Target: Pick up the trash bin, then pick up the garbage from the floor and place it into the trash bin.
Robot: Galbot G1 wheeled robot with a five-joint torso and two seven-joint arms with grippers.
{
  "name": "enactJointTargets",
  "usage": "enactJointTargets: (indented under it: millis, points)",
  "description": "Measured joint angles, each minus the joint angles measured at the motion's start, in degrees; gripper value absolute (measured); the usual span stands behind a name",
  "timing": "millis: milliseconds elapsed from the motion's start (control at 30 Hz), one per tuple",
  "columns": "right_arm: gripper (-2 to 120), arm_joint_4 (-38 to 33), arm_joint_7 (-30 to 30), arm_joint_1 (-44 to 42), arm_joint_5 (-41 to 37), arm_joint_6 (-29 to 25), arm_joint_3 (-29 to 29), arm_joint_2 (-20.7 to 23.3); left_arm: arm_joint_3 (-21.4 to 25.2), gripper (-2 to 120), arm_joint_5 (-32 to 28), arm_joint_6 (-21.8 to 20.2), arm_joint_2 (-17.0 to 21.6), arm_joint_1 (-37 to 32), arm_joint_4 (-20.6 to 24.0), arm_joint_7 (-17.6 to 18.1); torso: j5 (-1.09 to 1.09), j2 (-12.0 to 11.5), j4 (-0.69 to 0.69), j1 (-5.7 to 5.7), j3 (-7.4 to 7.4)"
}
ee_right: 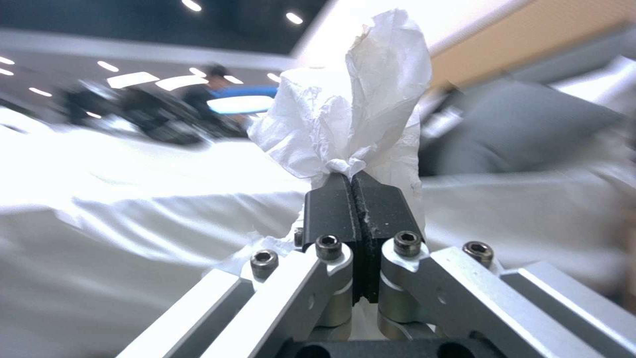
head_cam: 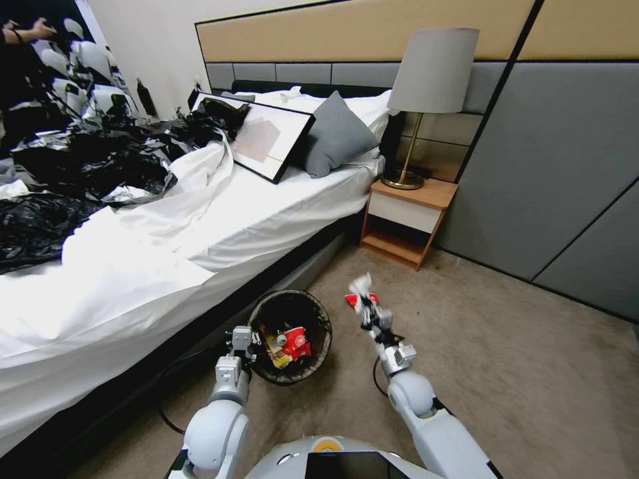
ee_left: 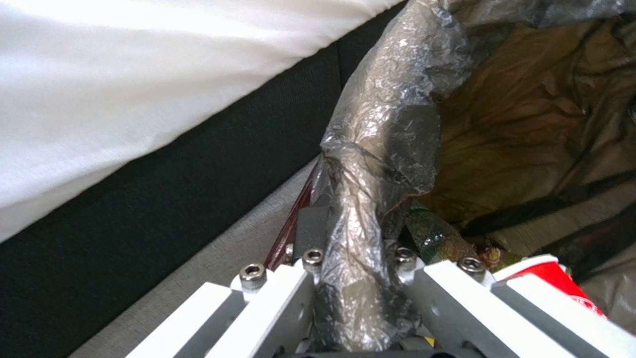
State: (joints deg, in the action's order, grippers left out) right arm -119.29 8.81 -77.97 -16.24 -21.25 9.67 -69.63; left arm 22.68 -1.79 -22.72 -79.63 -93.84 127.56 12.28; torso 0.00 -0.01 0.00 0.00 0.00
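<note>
The trash bin point(head_cam: 313, 309), round and lined with a dark bag, is beside the bed. My left gripper point(head_cam: 243, 346) is shut on its near-left rim. In the left wrist view the fingers clamp the bag-covered rim point(ee_left: 374, 199). Inside the bin lie a red wrapper point(head_cam: 297, 343), also seen as a red piece point(ee_left: 560, 281), and a yellow one point(head_cam: 275, 354). My right gripper point(head_cam: 365, 303) is raised to the right of the bin, shut on crumpled white paper point(head_cam: 361, 285). The right wrist view shows that paper point(ee_right: 351, 114) pinched between the black pads point(ee_right: 331, 204). A red scrap point(head_cam: 351, 300) shows beside that gripper.
The bed point(head_cam: 166, 253) with white sheets and black bags runs along the left. A wooden nightstand point(head_cam: 407, 223) with a lamp point(head_cam: 431, 86) stands ahead by the grey wall panels. Open carpet point(head_cam: 532, 359) lies to the right. A black cable point(head_cam: 163, 406) trails by the bed base.
</note>
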Motion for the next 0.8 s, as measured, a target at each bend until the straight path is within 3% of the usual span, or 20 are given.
enactJointTargets:
  millis: [300,500,800]
  points:
    - [0,-2.10,1.66,-1.02,1.68,0.62,-8.36,3.78,-0.40,0,0.23,0.00,0.16,-0.31,-0.29,-0.21,-0.01,0.00,0.00,0.00,0.00]
    - [0,4.20,1.45,0.89,3.47,0.59,-14.03,3.28,-0.80,0,0.77,0.03,-0.25,-0.48,-0.59,-0.43,0.01,0.00,0.01,0.00,0.00]
    - [0,13.18,0.68,3.07,3.95,-1.03,-16.09,-0.40,-1.22,0,1.12,0.26,-1.20,-0.08,-1.15,-1.09,0.01,0.00,0.00,0.00,0.00]
